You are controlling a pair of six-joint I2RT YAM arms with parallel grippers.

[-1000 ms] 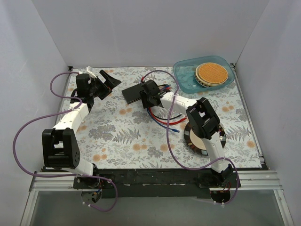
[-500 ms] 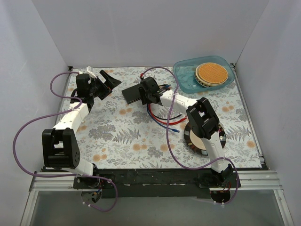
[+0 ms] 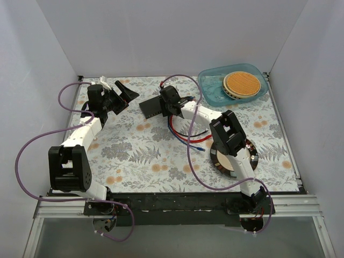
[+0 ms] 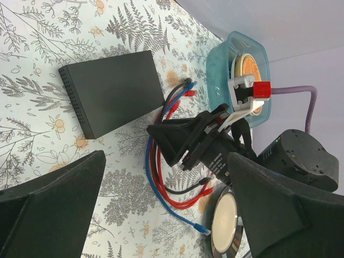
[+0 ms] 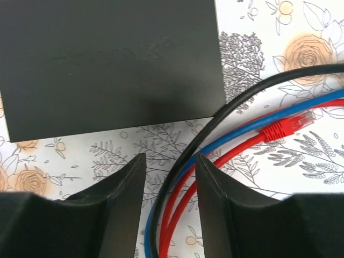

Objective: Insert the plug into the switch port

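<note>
The flat black switch [image 3: 152, 107] [image 4: 114, 90] [image 5: 107, 59] lies at the back of the mat. Its row of switch ports [image 4: 73, 103] edges the side facing the front of the mat. Beside the switch runs a bundle of red, blue and black cables [image 5: 177, 177] [image 3: 184, 132]. A red plug [image 5: 285, 126] [image 4: 189, 92] rests on the mat near the switch's corner. My right gripper [image 5: 170, 158] [image 3: 171, 102] hangs open low over the mat, its fingers either side of the cables and gripping nothing. My left gripper [image 4: 166, 177] [image 3: 121, 92] is wide open and empty, left of the switch.
A blue tub [image 3: 210, 86] holding a round orange item stands at the back right. A round black-rimmed dish [image 3: 252, 158] [image 4: 228, 215] sits under the right arm. Loose blue [image 4: 202, 230], black and red plug ends lie near the dish. White walls close in the mat.
My right gripper has shifted a little back and left toward the switch, and its jaws have narrowed around the cables. The left arm has not moved.
</note>
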